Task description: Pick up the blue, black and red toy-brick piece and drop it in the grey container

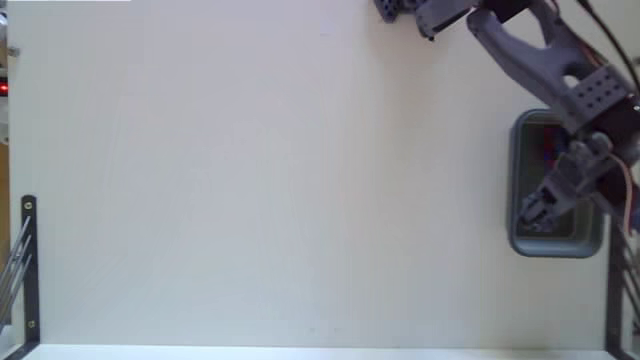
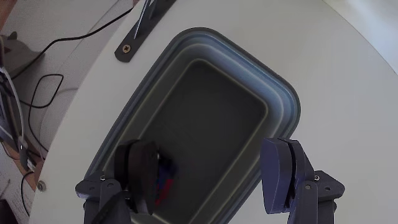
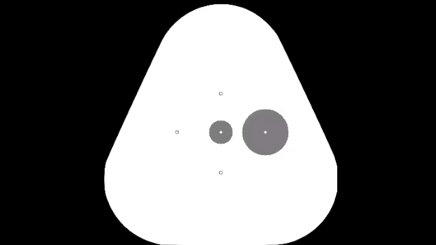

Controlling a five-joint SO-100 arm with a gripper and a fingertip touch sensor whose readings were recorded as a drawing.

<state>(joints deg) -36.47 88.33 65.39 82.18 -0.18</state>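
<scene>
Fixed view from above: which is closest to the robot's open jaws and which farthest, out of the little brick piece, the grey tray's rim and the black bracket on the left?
1. Grey tray, directly beneath.
2. Toy-brick piece, inside, slightly up.
3. Black bracket, far left edge.

Blue-grey container (image 2: 283, 102) with darker inside, blue-and-red toy-brick piece (image 2: 165, 177), dark grey fingers (image 2: 142, 174), off-white table (image 1: 280, 180)

In the fixed view the arm covers part of the grey container (image 1: 520, 180), whose inside shows only a blurred red-blue smear. In the wrist view a finger (image 2: 142, 174) hides most of the toy-brick piece (image 2: 165, 176).
</scene>
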